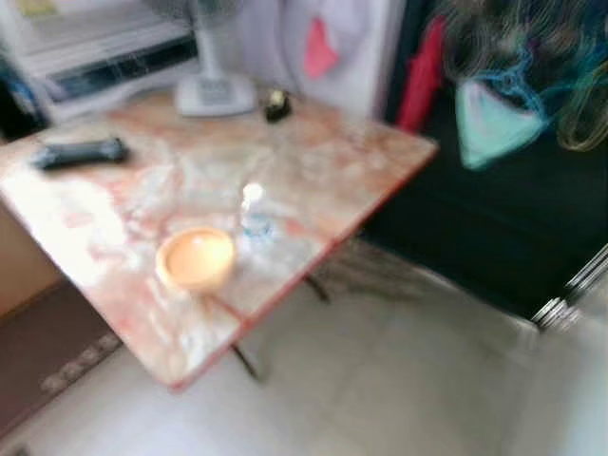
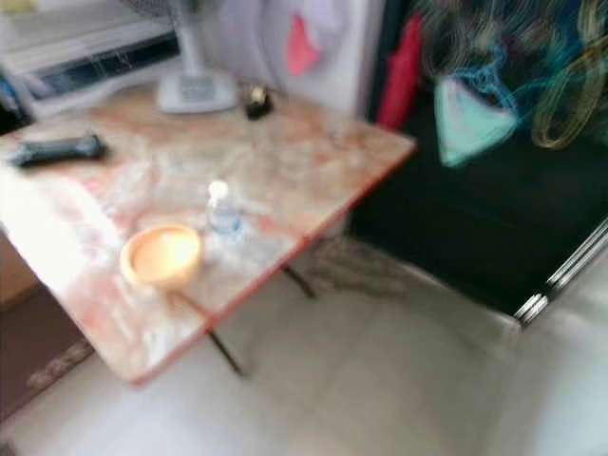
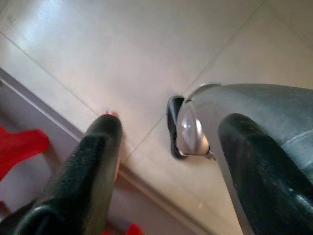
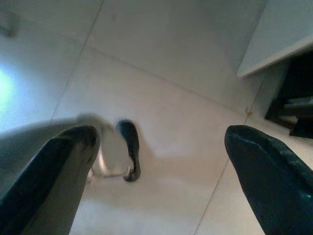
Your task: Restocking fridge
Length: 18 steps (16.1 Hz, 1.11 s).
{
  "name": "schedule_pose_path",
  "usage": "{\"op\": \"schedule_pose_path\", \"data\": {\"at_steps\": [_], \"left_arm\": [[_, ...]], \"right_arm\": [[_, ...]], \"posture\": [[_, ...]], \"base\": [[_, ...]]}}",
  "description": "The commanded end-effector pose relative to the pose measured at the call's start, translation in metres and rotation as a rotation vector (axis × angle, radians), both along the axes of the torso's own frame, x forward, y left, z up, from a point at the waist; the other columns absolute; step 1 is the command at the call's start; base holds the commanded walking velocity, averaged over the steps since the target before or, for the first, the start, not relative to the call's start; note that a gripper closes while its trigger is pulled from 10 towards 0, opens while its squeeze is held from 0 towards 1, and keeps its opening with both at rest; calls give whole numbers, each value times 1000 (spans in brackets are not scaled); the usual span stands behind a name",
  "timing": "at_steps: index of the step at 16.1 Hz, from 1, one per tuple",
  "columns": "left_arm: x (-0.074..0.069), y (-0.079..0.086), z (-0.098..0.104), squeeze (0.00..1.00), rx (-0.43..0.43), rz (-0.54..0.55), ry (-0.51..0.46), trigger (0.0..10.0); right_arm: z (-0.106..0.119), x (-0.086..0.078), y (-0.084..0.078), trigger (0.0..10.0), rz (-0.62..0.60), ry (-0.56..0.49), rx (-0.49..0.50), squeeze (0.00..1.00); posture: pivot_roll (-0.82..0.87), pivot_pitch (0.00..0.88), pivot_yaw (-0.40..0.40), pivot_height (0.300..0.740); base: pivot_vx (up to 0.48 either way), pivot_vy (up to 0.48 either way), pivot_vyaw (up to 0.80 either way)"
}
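Note:
A small clear water bottle (image 1: 254, 211) with a white cap stands upright near the front edge of a marbled folding table (image 1: 313, 161). Beside it, toward me on its left, sits an orange bowl (image 1: 196, 258). The head views are blurred. My left gripper (image 3: 168, 142) hangs over the pale floor tiles, open and holding nothing, with one black fingertip (image 3: 100, 147) in front of a floor mat's edge. My right gripper (image 4: 159, 147) also hangs open above the floor, nothing between its fingers.
A black remote (image 1: 80, 152), a fan base (image 1: 214, 93) and a small dark object (image 1: 276, 105) lie farther back on the table. A dark cabinet (image 1: 494, 209) with hanging bags stands to the right. Pale tiled floor (image 1: 399, 380) spreads before the table.

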<state>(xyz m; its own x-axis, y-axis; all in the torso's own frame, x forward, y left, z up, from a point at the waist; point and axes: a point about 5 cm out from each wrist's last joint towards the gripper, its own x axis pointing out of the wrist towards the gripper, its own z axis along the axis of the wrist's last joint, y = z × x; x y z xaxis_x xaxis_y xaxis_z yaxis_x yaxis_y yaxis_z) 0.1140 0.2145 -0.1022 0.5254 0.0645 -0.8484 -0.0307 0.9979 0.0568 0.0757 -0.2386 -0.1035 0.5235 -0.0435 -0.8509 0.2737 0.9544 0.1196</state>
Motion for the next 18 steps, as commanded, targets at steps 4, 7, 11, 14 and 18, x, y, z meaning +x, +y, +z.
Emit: {"op": "schedule_pose_path", "data": {"at_steps": [4, 7, 11, 14, 18], "left_arm": [[-8, -1, -3, 0, -5, -3, 29, 10000], [-8, -1, -3, 0, -5, -6, 28, 10000], [-8, -1, -3, 0, -6, -6, 29, 10000], [-8, -1, -3, 0, -5, -8, 28, 10000], [-7, -1, -2, 0, -6, -11, 25, 10000]], "right_arm": [[0, 13, 12, 10000, 31, -35, 25, 0], [1, 14, 11, 10000, 41, -42, 22, 0], [1, 14, 12, 10000, 47, -38, 26, 0], [1, 14, 12, 10000, 49, -38, 27, 0], [1, 14, 11, 10000, 53, -38, 27, 0]], "posture": [[66, 75, -69, 740], [63, 79, -71, 740], [63, 82, -72, 740], [63, 83, -74, 740], [63, 85, -77, 740]], "base": [[0, 0, 0], [0, 0, 533], [0, 0, 800], [0, 0, 800], [0, 0, 800]]}}
